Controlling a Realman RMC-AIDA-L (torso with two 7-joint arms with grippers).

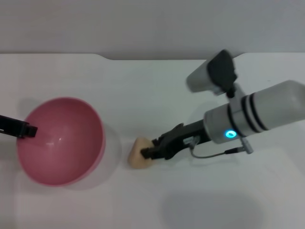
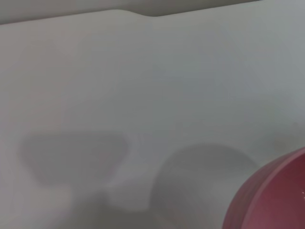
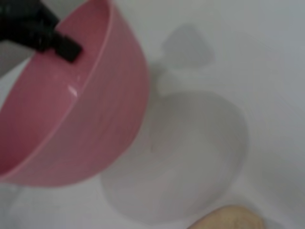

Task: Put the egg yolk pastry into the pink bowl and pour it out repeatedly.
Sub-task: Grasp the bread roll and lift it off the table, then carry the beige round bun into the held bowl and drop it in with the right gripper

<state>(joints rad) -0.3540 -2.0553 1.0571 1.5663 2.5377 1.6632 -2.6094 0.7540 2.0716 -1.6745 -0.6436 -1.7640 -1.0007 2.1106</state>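
Observation:
The pink bowl [image 1: 62,140] is at the left, tipped with its opening up and toward the left and held above the table, with its shadow beneath it. My left gripper [image 1: 27,129] is shut on the bowl's left rim. It also shows in the right wrist view [image 3: 62,45] on the bowl [image 3: 81,114]. The bowl holds nothing. The egg yolk pastry [image 1: 137,154] lies low at the table's middle, just right of the bowl. My right gripper [image 1: 148,151] is shut on the pastry's right end. The pastry's edge shows in the right wrist view [image 3: 228,218]. The bowl's side shows in the left wrist view [image 2: 271,195].
The white table [image 1: 143,95] runs to a back edge with a notch against the grey wall [image 1: 143,28]. My right arm's grey forearm [image 1: 257,114] reaches in from the right, above the table.

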